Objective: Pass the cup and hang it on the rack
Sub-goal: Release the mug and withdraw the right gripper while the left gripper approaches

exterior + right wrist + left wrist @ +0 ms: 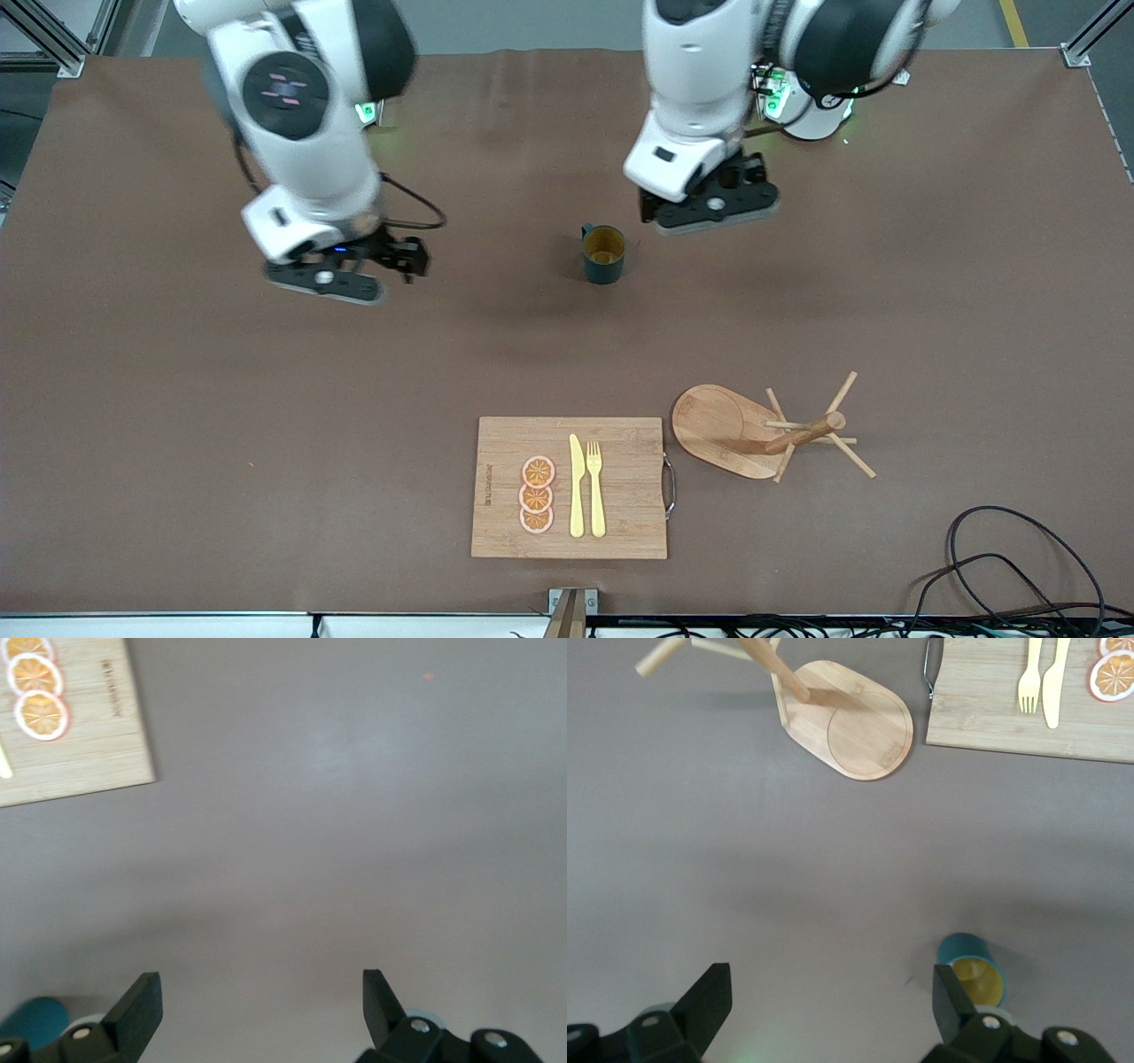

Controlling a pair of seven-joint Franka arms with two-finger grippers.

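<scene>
The cup (604, 254), dark teal with a yellow inside, stands upright mid-table with its handle toward the robots. My left gripper (713, 208) hangs open and empty over the table just beside it, toward the left arm's end. In the left wrist view the cup (973, 967) sits outside the left gripper (833, 1001), next to one finger. My right gripper (341, 275) is open and empty over bare table toward the right arm's end; its wrist view shows only a sliver of the cup (35, 1019). The rack (722, 430), with its oval base, post and pegs, stands nearer the front camera.
A bamboo cutting board (620, 478) lies beside the rack near the table's front edge. It holds a yellow knife (576, 487), a fork (595, 487) and three orange slices (537, 494). Black cables (1019, 567) lie at the front corner by the left arm's end.
</scene>
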